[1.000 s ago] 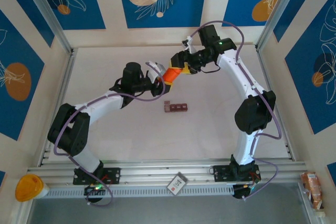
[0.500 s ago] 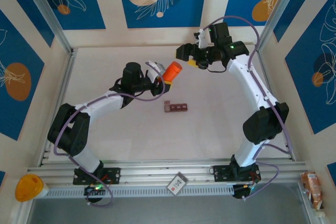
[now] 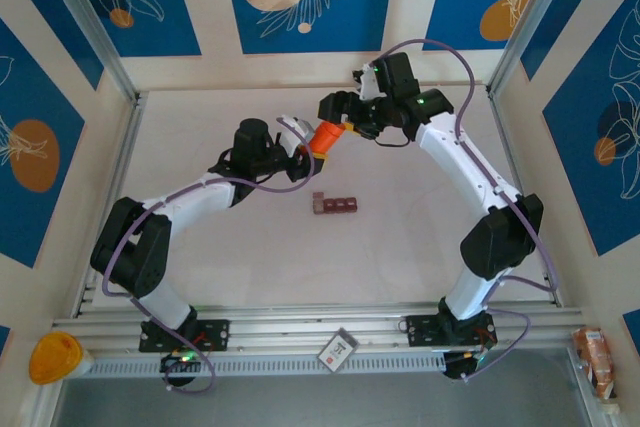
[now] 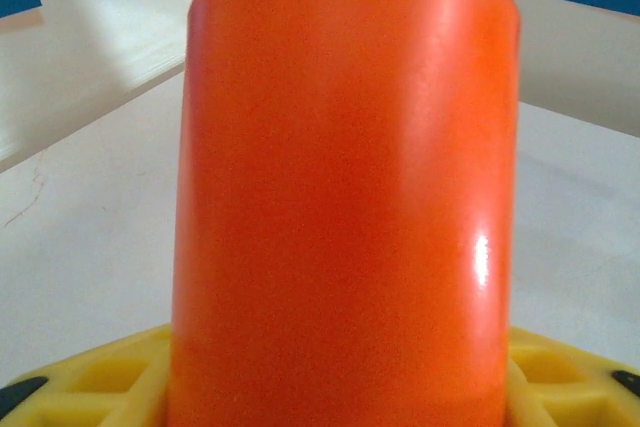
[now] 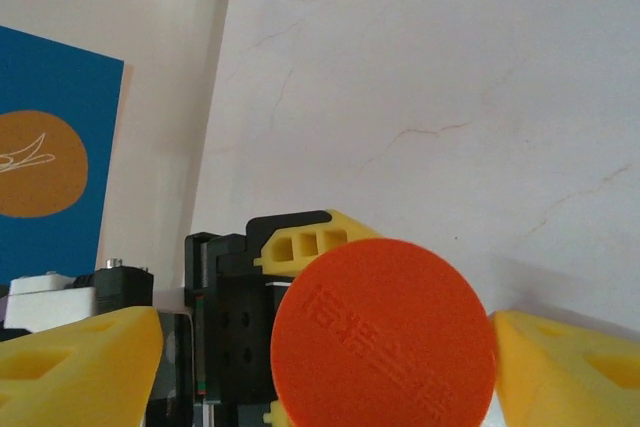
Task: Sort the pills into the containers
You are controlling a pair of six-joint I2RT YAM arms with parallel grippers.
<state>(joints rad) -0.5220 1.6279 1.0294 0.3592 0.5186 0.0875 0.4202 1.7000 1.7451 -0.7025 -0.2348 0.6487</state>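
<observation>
Right gripper (image 3: 334,124) has returned to the cap (image 5: 383,332) of the bottle (image 3: 320,138), jaws wide around it, while the left gripper (image 3: 304,145) clamps the bottle and the containers (image 3: 335,205) lie on the bottle's near side, so uncapping seems unfinished.

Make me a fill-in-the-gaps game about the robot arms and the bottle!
1. The left gripper is shut on a bottle coloured ____.
2. The right gripper has fingers coloured ____.
3. The containers lie on the ____, not in a gripper.
Missing words: orange; yellow; table.
</observation>
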